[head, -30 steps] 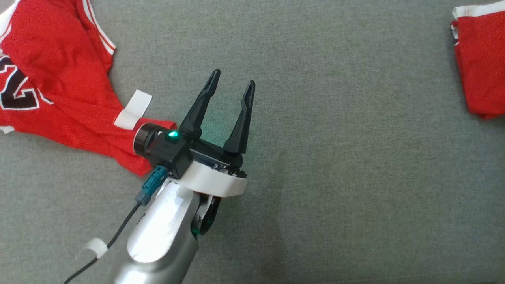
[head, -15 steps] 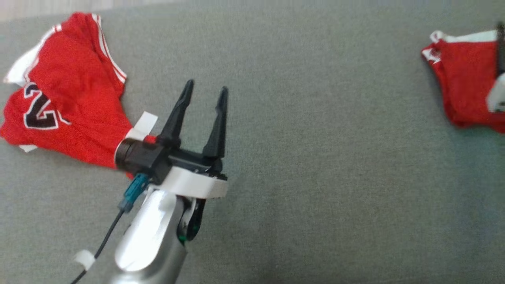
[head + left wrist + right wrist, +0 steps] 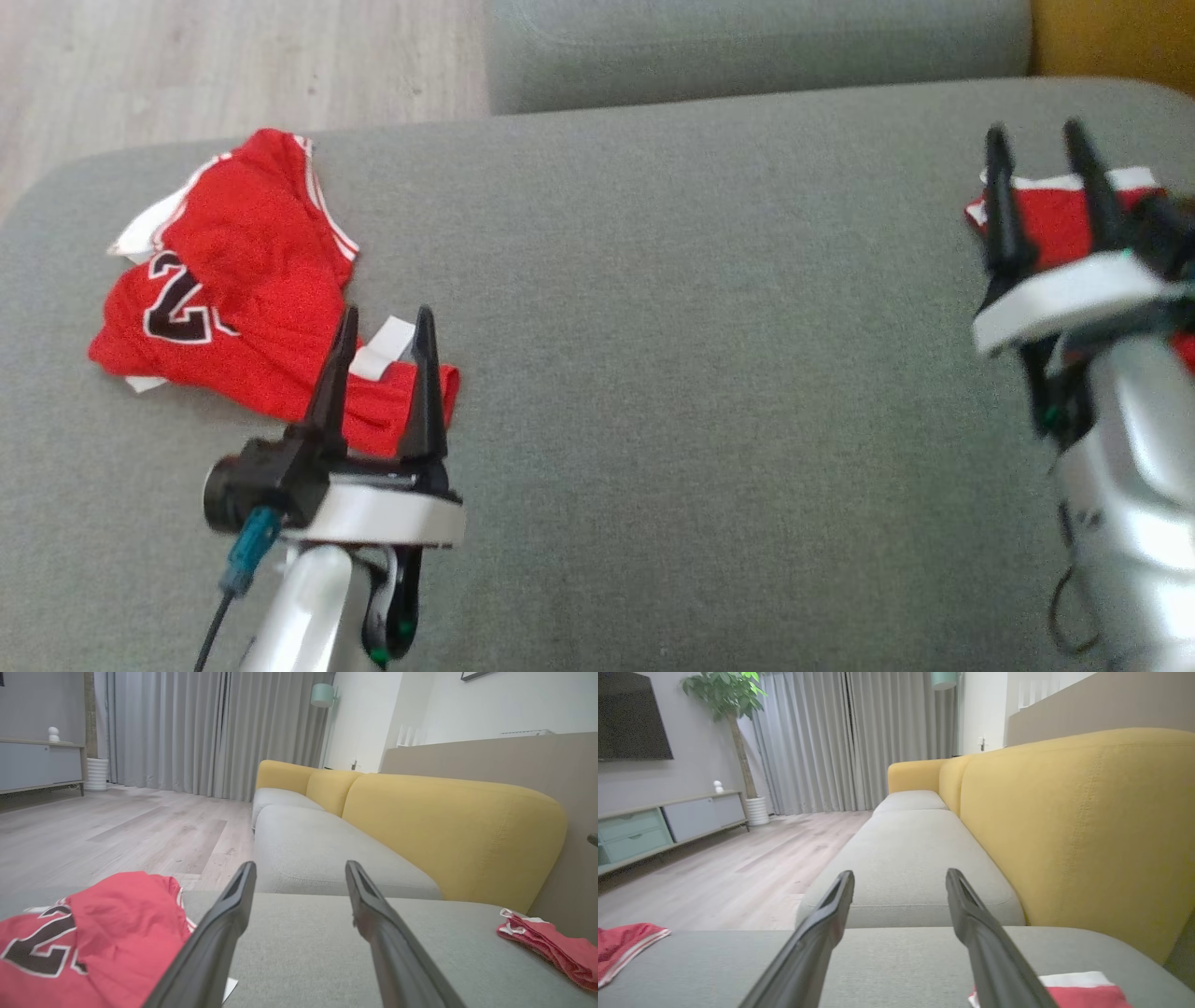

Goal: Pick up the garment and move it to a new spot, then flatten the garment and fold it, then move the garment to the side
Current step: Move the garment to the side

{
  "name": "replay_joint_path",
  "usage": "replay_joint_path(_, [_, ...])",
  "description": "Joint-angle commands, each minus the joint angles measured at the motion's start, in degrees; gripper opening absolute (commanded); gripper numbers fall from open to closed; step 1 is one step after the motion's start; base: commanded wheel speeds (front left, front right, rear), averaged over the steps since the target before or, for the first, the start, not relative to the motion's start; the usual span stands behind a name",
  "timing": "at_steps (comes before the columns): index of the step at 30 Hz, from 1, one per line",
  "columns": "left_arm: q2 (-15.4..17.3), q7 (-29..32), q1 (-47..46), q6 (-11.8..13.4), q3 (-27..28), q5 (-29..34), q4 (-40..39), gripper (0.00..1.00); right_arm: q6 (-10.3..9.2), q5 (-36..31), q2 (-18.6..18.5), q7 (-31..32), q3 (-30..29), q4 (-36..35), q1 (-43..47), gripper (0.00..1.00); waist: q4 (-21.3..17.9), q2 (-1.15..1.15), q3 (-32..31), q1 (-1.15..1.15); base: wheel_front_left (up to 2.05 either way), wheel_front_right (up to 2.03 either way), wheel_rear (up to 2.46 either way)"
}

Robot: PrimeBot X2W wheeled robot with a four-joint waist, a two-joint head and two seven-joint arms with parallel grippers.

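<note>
Left tool (image 3: 387, 317) and right tool (image 3: 1036, 135), both spread wide and empty, over grey sofa cushion (image 3: 700, 327).
Folded red garment (image 3: 1050, 219) at far right of head view, flat on cushion, partly hidden behind right tool; in right wrist view, at bottom edge beside the right-hand finger. Crumpled red numbered jersey (image 3: 243, 280) at left, lower hem behind left tool, well apart from the other garment.

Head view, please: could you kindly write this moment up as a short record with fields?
surface: grey sofa cushion
garment one: red jersey with a black numeral, rumpled, on the cushion's left part
garment two: second red garment with white trim, a compact bundle at the far right
left gripper: open, empty, by the jersey's near edge
right gripper: open, empty, in front of the second garment
</note>
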Motion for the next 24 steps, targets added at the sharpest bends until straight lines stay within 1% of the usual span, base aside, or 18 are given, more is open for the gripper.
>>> replay_joint_path(1, [0.6,-0.3,-0.6,-0.3,2.3,0.3,-2.0,1.0,-0.04,0.4,1.3,-0.9,0.6,-3.1,1.2,1.0,0.9,0.0,-1.2,0.02,0.0,0.0,0.0])
replay_joint_path(6, [0.5,-0.3,1.9,-0.8,3.6,1.0,-1.3,1.0,-0.04,1.0,5.8,-1.6,0.6,-8.7,9.6,1.0,1.6,0.0,-2.7,0.02,0.0,0.0,0.0])
replay_joint_path(10, [0.5,-0.3,3.2,-1.2,4.3,1.9,-1.0,1.0,-0.04,0.6,7.8,-1.8,1.4,-10.9,15.6,1.0,2.1,0.0,-3.5,0.02,0.0,0.0,0.0])
replay_joint_path(14, [0.4,-0.3,4.5,-1.8,4.7,1.9,-0.9,1.0,-0.04,-0.1,9.2,-2.2,0.8,-12.2,20.5,1.0,2.7,0.0,-4.1,0.02,0.0,0.0,0.0])
replay_joint_path(17, [0.4,-0.3,5.4,-1.8,4.7,1.6,-0.9,1.0,-0.04,-0.4,9.8,-2.4,0.5,-13.3,23.0,1.0,2.8,0.0,-4.3,0.02,0.0,0.0,0.0])
replay_joint_path(24, [0.4,-0.3,6.4,-1.0,4.3,0.8,-1.1,1.0,-0.04,0.2,10.2,-2.6,1.1,-14.9,25.1,1.0,2.5,0.0,-4.6,0.02,0.0,0.0,0.0])
